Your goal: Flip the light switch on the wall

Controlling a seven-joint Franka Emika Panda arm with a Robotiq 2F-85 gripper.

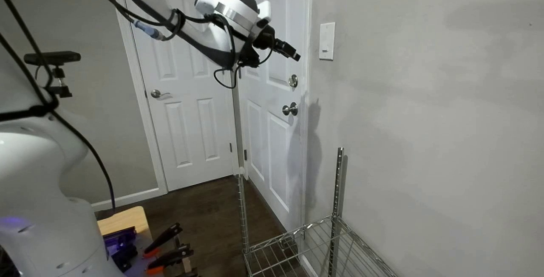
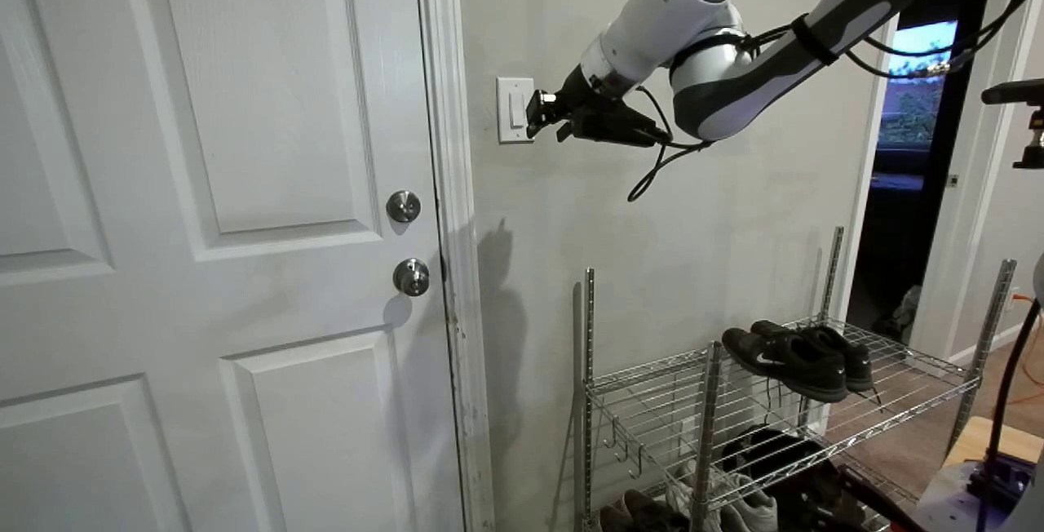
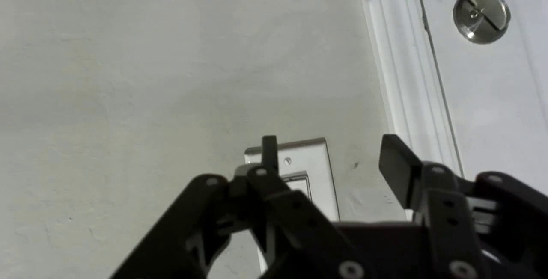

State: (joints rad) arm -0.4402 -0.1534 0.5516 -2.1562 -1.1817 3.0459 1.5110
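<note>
The light switch is a white upright plate on the wall, seen in both exterior views point(image 1: 327, 41) point(image 2: 516, 109). In the wrist view its upper part point(image 3: 319, 165) shows, partly hidden behind one finger. The wall point(image 1: 425, 120) is plain light grey. My gripper point(image 3: 332, 159) is open and empty, its two black fingers well apart. In an exterior view the gripper point(image 1: 293, 55) points toward the wall, with a visible gap to the switch. In an exterior view a fingertip of the gripper point(image 2: 545, 117) overlaps the plate's right edge.
A white panelled door point(image 2: 277, 148) with a round knob point(image 2: 411, 277) and a deadbolt point(image 2: 403, 206) stands beside the switch. A metal wire rack point(image 2: 652, 377) with black shoes point(image 2: 791, 361) stands against the wall below the arm. Black-and-orange clamps point(image 1: 163, 241) lie near the robot base.
</note>
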